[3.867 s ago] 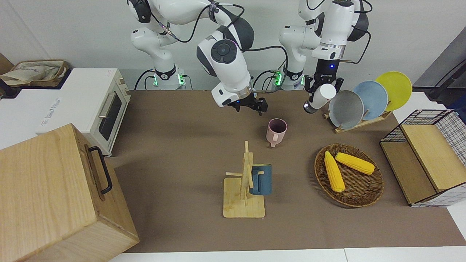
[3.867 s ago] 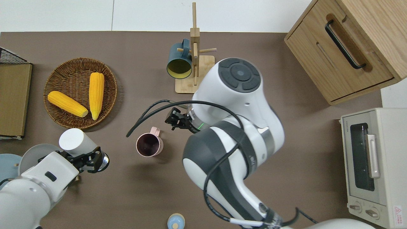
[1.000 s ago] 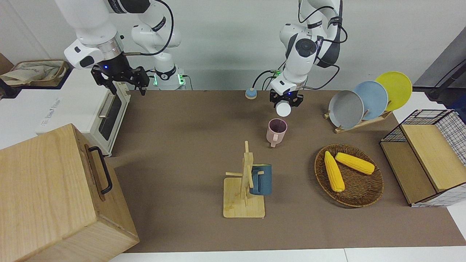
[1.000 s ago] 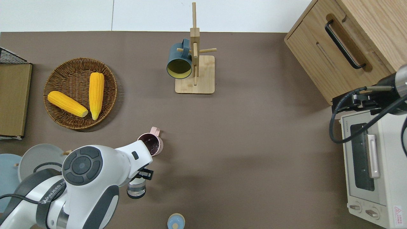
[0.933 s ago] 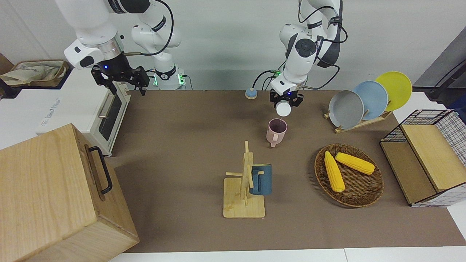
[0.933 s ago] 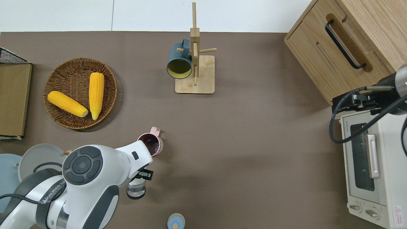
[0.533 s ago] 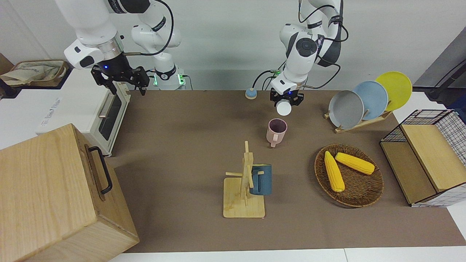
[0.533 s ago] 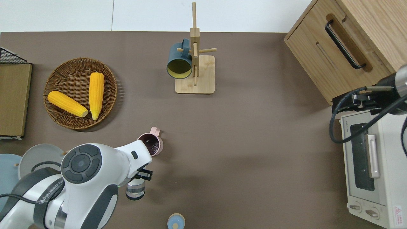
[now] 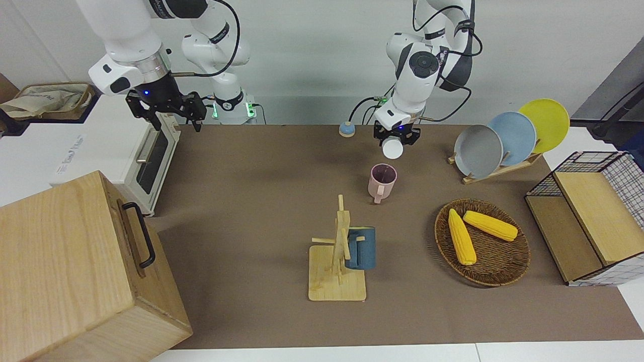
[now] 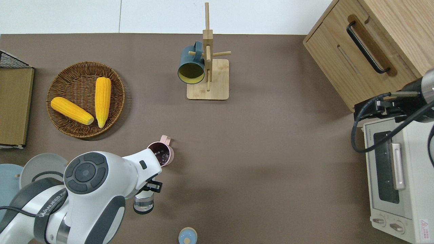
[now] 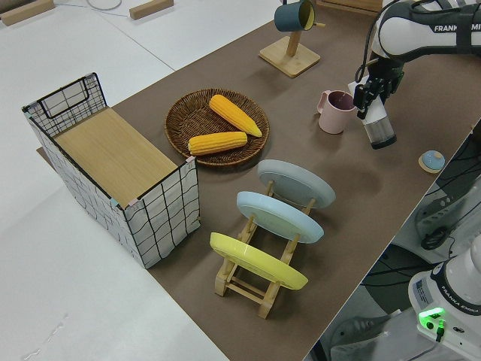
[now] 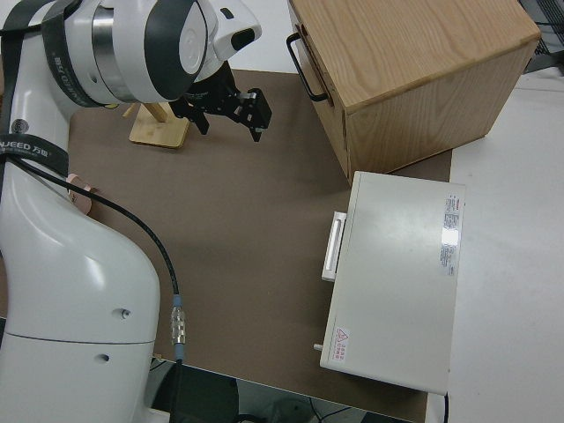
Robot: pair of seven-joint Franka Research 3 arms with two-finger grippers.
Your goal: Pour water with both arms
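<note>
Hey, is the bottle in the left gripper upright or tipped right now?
Tipped. The left gripper holds the bottle slanted, its white end toward the pink mug and its clear end lower.

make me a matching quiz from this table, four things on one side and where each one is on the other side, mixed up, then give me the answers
Things:
1. blue mug
2. corn cobs
3. clear bottle
4. bottle cap

Places:
A. in the wicker basket
B. held tilted by the left gripper at the pink mug
C. hung on the wooden mug tree
D. lying on the table, nearer to the robots than the pink mug

Pairs: 1-C, 2-A, 3-B, 4-D

The right arm is parked.
</note>
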